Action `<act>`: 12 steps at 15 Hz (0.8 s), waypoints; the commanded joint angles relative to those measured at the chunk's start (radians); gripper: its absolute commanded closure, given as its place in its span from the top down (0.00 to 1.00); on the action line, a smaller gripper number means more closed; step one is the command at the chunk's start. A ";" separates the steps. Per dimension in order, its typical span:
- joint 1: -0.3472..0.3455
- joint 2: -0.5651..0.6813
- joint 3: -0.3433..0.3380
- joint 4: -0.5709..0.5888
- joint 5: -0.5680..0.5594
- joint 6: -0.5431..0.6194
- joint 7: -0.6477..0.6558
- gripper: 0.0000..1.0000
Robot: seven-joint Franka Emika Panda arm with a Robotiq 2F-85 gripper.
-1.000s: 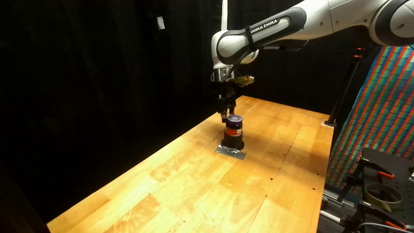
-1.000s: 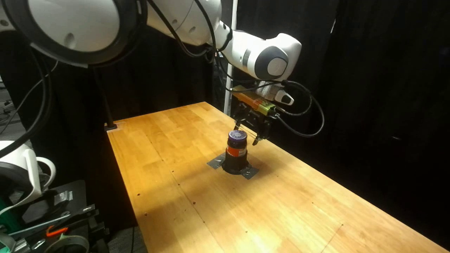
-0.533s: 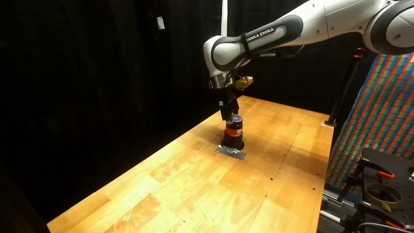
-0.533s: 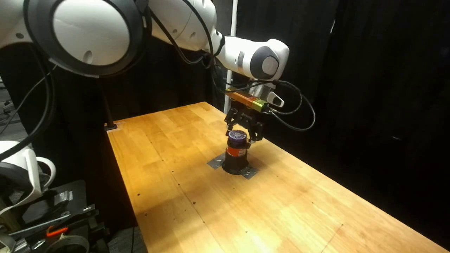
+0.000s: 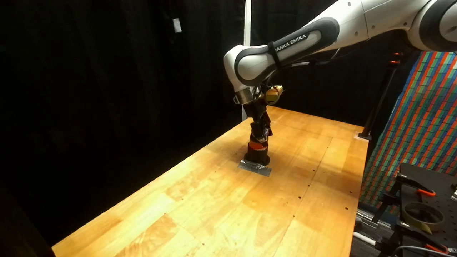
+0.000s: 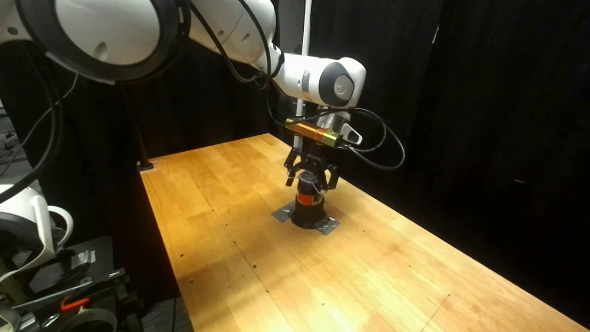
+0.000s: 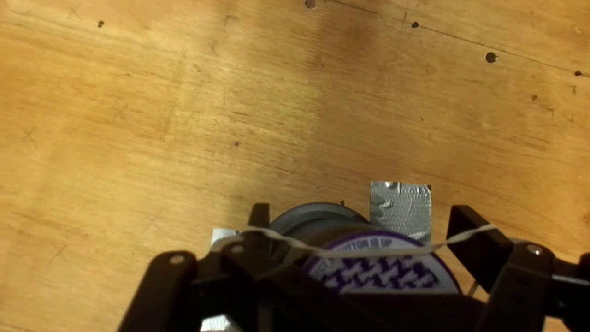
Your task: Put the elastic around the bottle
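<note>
Gripper [image 6: 309, 185] sitting wide, elastic [image 7: 375, 253] stretching between fingers [image 7: 480, 259]. Bottle [image 6: 304, 199] standing up between them. Elastic crossing lid [image 7: 385, 275] in wrist view; cannot tell if touching.

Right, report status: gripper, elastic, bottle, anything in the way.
Gripper open, straddling upright bottle. Elastic stretched across it, crossing cap in wrist view; encircling unconfirmed. Cap possibly in the way.

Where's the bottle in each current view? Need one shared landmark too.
In an exterior view: bottle slightly right of centre, a little below mid-height, top mostly hidden.
In an exterior view: bottle near centre horizontally, a little below mid-height.
Wrist view: bottle low, right of centre, seen from above, partly hidden.
Shared landmark: duct tape near the bottle's foot, also in both exterior views.
</note>
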State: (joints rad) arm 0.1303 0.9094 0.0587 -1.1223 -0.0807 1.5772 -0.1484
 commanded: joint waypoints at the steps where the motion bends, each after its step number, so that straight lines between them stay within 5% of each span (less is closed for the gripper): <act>1: -0.003 -0.153 -0.006 -0.235 -0.029 0.099 0.014 1.00; 5: -0.005 -0.256 -0.015 -0.407 -0.040 0.276 0.067 1.00; 6: -0.002 -0.278 -0.020 -0.452 -0.049 0.349 0.082 0.75; 12: 0.016 -0.411 -0.040 -0.741 -0.089 0.743 0.191 0.34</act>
State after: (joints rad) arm 0.1306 0.6075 0.0440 -1.6688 -0.1218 2.1338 -0.0302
